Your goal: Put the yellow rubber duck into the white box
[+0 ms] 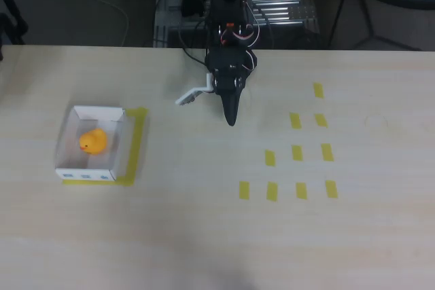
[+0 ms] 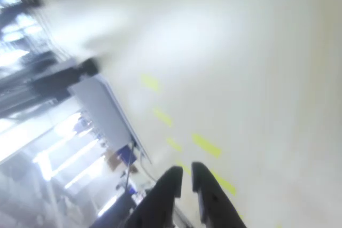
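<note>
Gripper (image 1: pixel 231 119): black, two-fingered, at the end of a black arm (image 1: pixel 230 66) mounted at the far edge of the surface (image 1: pixel 204 236) in the overhead view. Tip points down the picture, toward the near side. In the wrist view the gripper (image 2: pixel 184 177) shows two dark fingers side by side with only a thin slit between their tips; jaws drawn together, nothing between them. A white part (image 1: pixel 192 94) juts out from the arm to the left in the overhead view.

Yellow rubber duck (image 1: pixel 93 142): small, orange-yellow, lying inside the white box (image 1: pixel 117 142), nearer its left wall, well apart from the gripper.

White box: low-walled rectangular tray at the left of the surface in the overhead view; small blue marks along its near outer side. It sits within a yellow tape outline (image 1: pixel 138 144), visible along its right and near sides.

Yellow tape rectangles (image 1: pixel 297 153): short strips in staggered rows at the right of the surface in the overhead view, well apart from the box. Several appear blurred in the wrist view (image 2: pixel 206 145).

Surface: pale wood-grain top. Wrist view heavily blurred; background detail cannot be told.
</note>
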You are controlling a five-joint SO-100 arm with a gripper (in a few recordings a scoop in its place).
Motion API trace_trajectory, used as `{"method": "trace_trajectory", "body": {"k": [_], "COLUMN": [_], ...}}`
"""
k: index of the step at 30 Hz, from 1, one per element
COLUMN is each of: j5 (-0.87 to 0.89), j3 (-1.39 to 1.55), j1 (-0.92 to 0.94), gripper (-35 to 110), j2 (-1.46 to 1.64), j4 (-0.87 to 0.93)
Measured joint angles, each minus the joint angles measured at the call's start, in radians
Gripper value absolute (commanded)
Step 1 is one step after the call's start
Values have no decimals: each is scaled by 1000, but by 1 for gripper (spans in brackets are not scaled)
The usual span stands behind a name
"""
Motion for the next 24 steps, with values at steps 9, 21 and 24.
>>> {"method": "trace_trajectory", "body": {"k": [9,21,24], "j5": [0,0,0], "j3": [2,2,2], "j1": [21,21,21], "gripper": [0,0,0], "j2": [0,0,0], "j4": [18,18,18]}}
